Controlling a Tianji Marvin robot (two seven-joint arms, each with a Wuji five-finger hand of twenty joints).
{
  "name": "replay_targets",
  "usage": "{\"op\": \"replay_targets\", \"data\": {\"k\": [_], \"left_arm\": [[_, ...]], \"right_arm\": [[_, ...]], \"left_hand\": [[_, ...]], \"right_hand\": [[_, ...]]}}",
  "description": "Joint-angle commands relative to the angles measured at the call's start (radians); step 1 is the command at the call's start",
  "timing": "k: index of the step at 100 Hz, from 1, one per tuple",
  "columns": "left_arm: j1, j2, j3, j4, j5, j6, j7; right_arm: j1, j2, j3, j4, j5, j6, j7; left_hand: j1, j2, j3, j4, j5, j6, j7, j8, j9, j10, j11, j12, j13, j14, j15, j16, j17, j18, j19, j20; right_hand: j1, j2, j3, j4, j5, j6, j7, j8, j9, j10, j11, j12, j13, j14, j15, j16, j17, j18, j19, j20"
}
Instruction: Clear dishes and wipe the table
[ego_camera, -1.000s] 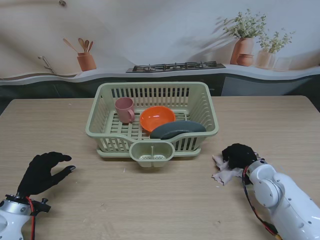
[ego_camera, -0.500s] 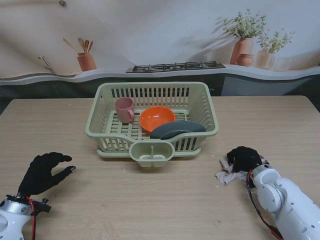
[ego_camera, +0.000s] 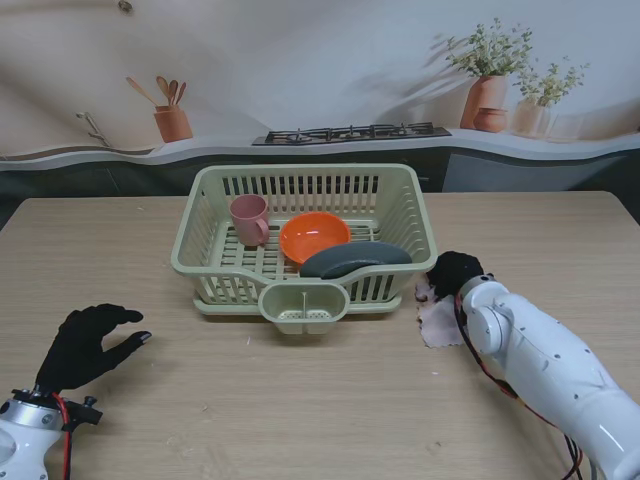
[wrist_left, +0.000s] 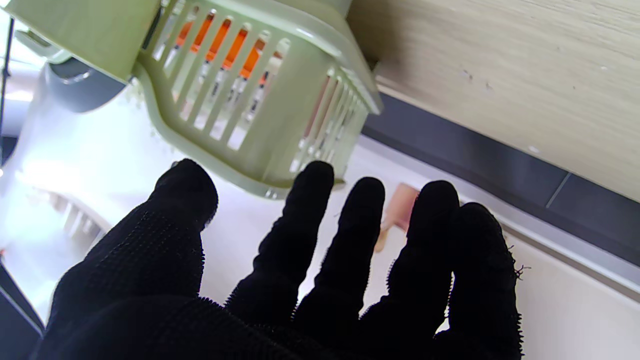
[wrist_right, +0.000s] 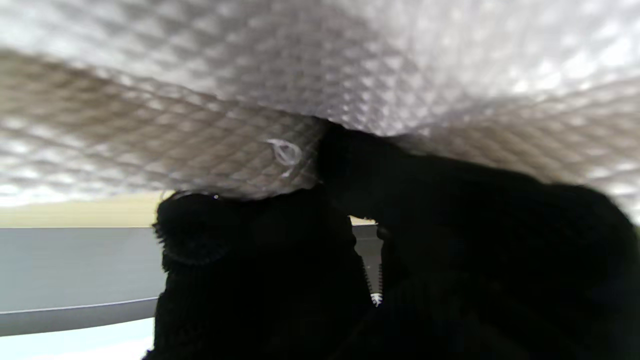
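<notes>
The wooden table is observed to carry all items. The pale green dish rack is located beside the right hand on its left, with the rack's right front corner just beside that hand; the rack is seen well apart from the left hand, farther from the robot and to that hand's right. In the left wrist view the slatted wall of the rack is recorded beyond the fingertips.

Inside the rack, a dark grey plate is found leaning along the front wall, the item nearest the right hand. An orange bowl is noted behind it, and a pink cup stands at the rack's left, farthest from the right hand. A utensil holder is attached to the front of the rack, between the two hands.

The wiping cloth, whitish-pink, is seen lying on the table, partly under the right hand and extending from it towards the robot. In the right wrist view the textured cloth fills the field against the gloved fingers.

The right hand is recorded as curled down on the cloth, pressing and gripping it. The left hand is recorded as holding nothing, fingers spread and slightly curved, poised over the table's near left area.
</notes>
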Motion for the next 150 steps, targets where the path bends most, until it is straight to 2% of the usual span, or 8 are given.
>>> {"op": "replay_targets", "data": {"k": [1,15,57,81,95,109,131,150], "left_arm": [[0.0,-0.003,0.001,-0.001,0.002,-0.002,-0.008],[0.002,-0.003,0.0,-0.003,0.0,-0.002,-0.009],[0.005,-0.005,-0.005,0.002,0.009,-0.014,0.002],[0.004,-0.004,-0.003,0.003,0.008,-0.012,-0.002],[0.003,-0.003,-0.002,0.003,0.004,-0.012,-0.009],[0.001,-0.003,-0.002,0.006,0.007,-0.013,-0.006],[-0.001,-0.003,0.0,0.008,0.007,-0.011,-0.002],[-0.001,-0.004,-0.001,0.011,0.009,-0.013,0.004]], "right_arm": [[-0.03,-0.02,0.0,0.01,-0.005,0.0,0.038],[-0.077,-0.006,0.058,-0.04,-0.025,-0.023,0.07],[-0.474,0.03,0.465,-0.332,-0.148,-0.189,0.13],[-0.569,0.037,0.574,-0.367,-0.211,-0.253,0.11],[-0.544,0.037,0.558,-0.332,-0.216,-0.245,0.082],[-0.461,0.035,0.485,-0.271,-0.202,-0.213,0.057],[-0.239,0.031,0.282,-0.108,-0.158,-0.158,0.035],[-0.079,0.009,0.114,0.021,-0.078,-0.092,0.004]], "left_hand": [[0.021,0.033,-0.023,0.043,0.039,0.008,-0.003,0.006,-0.015,0.029,0.005,-0.018,-0.019,0.037,0.009,0.009,-0.014,-0.006,0.013,0.0],[0.022,0.033,-0.023,0.043,0.039,0.006,-0.003,0.006,-0.016,0.028,0.004,-0.018,-0.021,0.036,0.008,0.009,-0.015,-0.005,0.013,0.0],[0.021,0.032,-0.025,0.043,0.04,0.007,-0.003,0.006,-0.016,0.028,0.004,-0.018,-0.021,0.037,0.008,0.008,-0.015,-0.005,0.013,-0.001],[0.021,0.033,-0.026,0.043,0.04,0.007,-0.003,0.006,-0.014,0.028,0.005,-0.018,-0.02,0.037,0.008,0.009,-0.016,-0.006,0.012,-0.001],[0.021,0.033,-0.026,0.044,0.04,0.008,-0.003,0.006,-0.015,0.03,0.004,-0.018,-0.02,0.037,0.008,0.008,-0.016,-0.007,0.012,-0.001],[0.02,0.034,-0.026,0.043,0.039,0.007,-0.003,0.006,-0.015,0.028,0.004,-0.018,-0.02,0.037,0.008,0.008,-0.016,-0.006,0.013,-0.001],[0.021,0.034,-0.028,0.043,0.04,0.007,-0.003,0.006,-0.015,0.027,0.004,-0.018,-0.021,0.037,0.008,0.008,-0.017,-0.006,0.012,-0.002],[0.021,0.035,-0.029,0.043,0.039,0.006,-0.003,0.006,-0.016,0.028,0.004,-0.018,-0.021,0.037,0.009,0.009,-0.017,-0.009,0.013,-0.002]], "right_hand": [[0.062,0.024,-0.02,-0.017,-0.014,0.099,-0.103,-0.076,0.014,-0.067,-0.167,-0.129,0.026,0.003,0.025,-0.013,-0.006,-0.105,-0.004,0.007],[0.063,0.022,-0.02,-0.017,-0.013,0.098,-0.101,-0.075,0.016,-0.069,-0.166,-0.13,0.028,0.003,0.026,-0.014,-0.006,-0.106,-0.004,0.007],[0.064,0.022,-0.016,-0.017,-0.012,0.101,-0.098,-0.071,0.013,-0.067,-0.164,-0.127,0.026,0.006,0.029,-0.014,-0.008,-0.101,-0.002,0.007],[0.065,0.014,-0.013,-0.017,-0.001,0.087,-0.093,-0.063,0.019,-0.076,-0.163,-0.129,0.025,0.002,0.028,-0.016,-0.013,-0.103,-0.006,0.006],[0.063,0.012,-0.012,-0.017,0.003,0.081,-0.094,-0.062,0.022,-0.079,-0.164,-0.13,0.027,-0.001,0.027,-0.017,-0.014,-0.105,-0.008,0.006],[0.063,0.014,-0.013,-0.018,0.003,0.081,-0.096,-0.06,0.02,-0.077,-0.164,-0.13,0.028,0.001,0.027,-0.019,-0.013,-0.112,-0.006,0.006],[0.062,0.014,-0.015,-0.018,0.003,0.077,-0.097,-0.058,0.022,-0.081,-0.164,-0.13,0.028,-0.002,0.028,-0.023,-0.013,-0.118,-0.007,0.006],[0.062,0.013,-0.015,-0.017,0.004,0.077,-0.097,-0.059,0.022,-0.082,-0.165,-0.132,0.027,-0.002,0.028,-0.026,-0.014,-0.119,-0.008,0.005]]}}
